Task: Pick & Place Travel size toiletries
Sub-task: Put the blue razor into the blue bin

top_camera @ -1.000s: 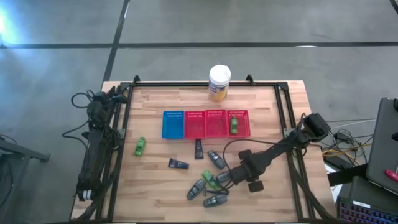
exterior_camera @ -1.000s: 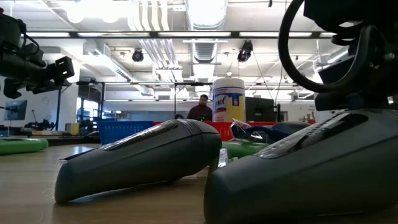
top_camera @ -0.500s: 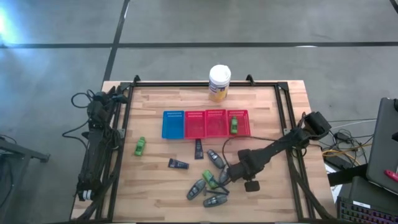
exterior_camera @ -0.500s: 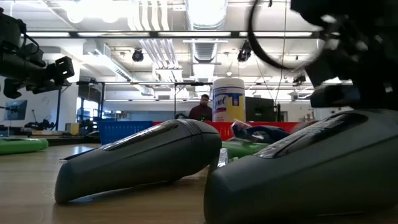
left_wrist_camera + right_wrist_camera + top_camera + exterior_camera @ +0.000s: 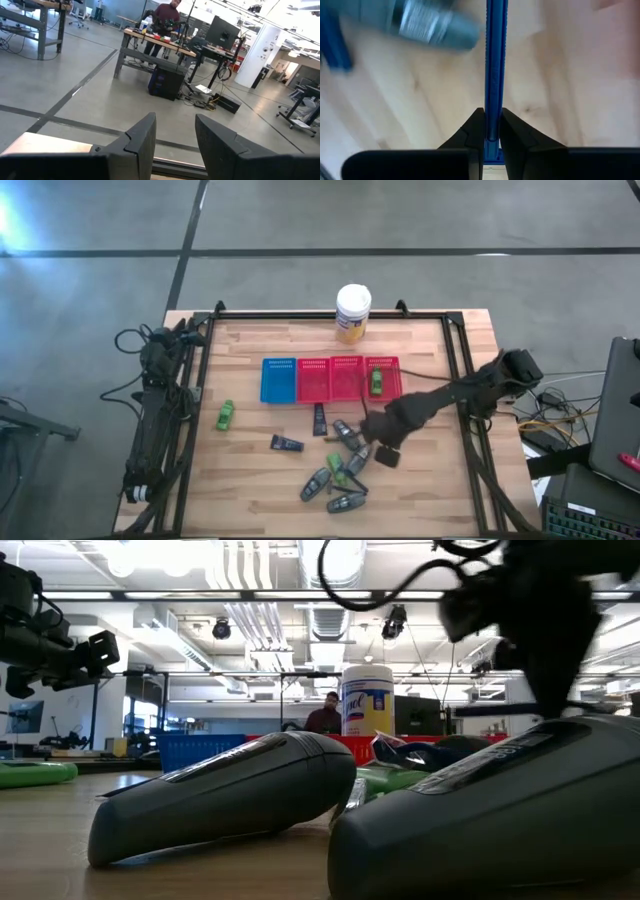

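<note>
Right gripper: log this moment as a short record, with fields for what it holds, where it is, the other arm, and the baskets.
right gripper: shut on a thin blue stick, held edge-on between the fingers
position: above the wooden table, in front of the red baskets and over the scattered tubes
left gripper: open, parked at the table's left edge, holding nothing
blue basket: nothing visible inside
red baskets: one green bottle in the rightmost one
loose nearby: grey tube, another green bottle to the left
</note>
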Robot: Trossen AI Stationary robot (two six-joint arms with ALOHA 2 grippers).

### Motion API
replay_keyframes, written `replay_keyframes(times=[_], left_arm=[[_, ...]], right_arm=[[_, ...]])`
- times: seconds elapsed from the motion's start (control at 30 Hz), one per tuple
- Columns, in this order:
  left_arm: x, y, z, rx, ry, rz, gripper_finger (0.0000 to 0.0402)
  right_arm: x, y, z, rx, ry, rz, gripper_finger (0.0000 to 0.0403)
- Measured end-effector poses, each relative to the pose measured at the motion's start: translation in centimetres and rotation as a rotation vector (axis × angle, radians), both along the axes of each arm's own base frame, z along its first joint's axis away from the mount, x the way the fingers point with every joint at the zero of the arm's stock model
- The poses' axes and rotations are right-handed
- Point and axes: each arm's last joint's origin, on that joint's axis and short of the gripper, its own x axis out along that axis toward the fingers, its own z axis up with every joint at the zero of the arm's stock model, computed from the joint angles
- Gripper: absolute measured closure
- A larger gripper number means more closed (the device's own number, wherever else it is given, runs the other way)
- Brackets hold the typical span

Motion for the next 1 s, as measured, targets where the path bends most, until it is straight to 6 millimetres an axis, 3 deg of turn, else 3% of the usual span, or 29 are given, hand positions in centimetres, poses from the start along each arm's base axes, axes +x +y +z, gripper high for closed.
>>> replay_keyframes(times=[0.27, 0.43, 0.5, 0.67, 0.73, 0.8, 0.9, 1.0], left_arm=[[0.0, 0.0, 0.1, -0.002, -0.066, -0.013, 0.0259], [0.4, -0.1, 0.3, -0.088, -0.564, -0.135, 0.0259], [0.6, -0.1, 0.3, -0.123, -0.682, -0.185, 0.0259], [0.5, 0.0, 0.0, -0.146, -0.698, -0.14, 0.0259], [0.5, 0.0, 0.0, -0.167, -0.794, -0.145, 0.0259], [0.7, -0.1, 0.3, -0.166, -0.832, -0.23, 0.0259], [1.2, -0.3, 1.7, -0.071, -0.744, -0.427, 0.0259], [1.5, -0.4, 2.8, -0.002, -0.729, -0.499, 0.0259]], right_arm=[[2.3, -2.6, 2.5, -0.009, -0.114, -0.137, 0.0369], [2.7, -3.5, 3.0, 0.036, -0.118, -0.175, 0.0368], [2.8, -4.1, 3.1, 0.053, -0.113, -0.207, 0.0368], [3.1, -5.7, 2.9, 0.064, -0.108, -0.374, 0.0368], [3.1, -5.8, 2.9, 0.07, -0.107, -0.407, 0.0368], [3.1, -5.8, 3.0, 0.076, -0.104, -0.426, 0.0368], [3.3, -5.8, 3.4, 0.096, -0.118, -0.423, 0.0367], [3.4, -6.0, 3.6, 0.104, -0.125, -0.393, 0.0368]])
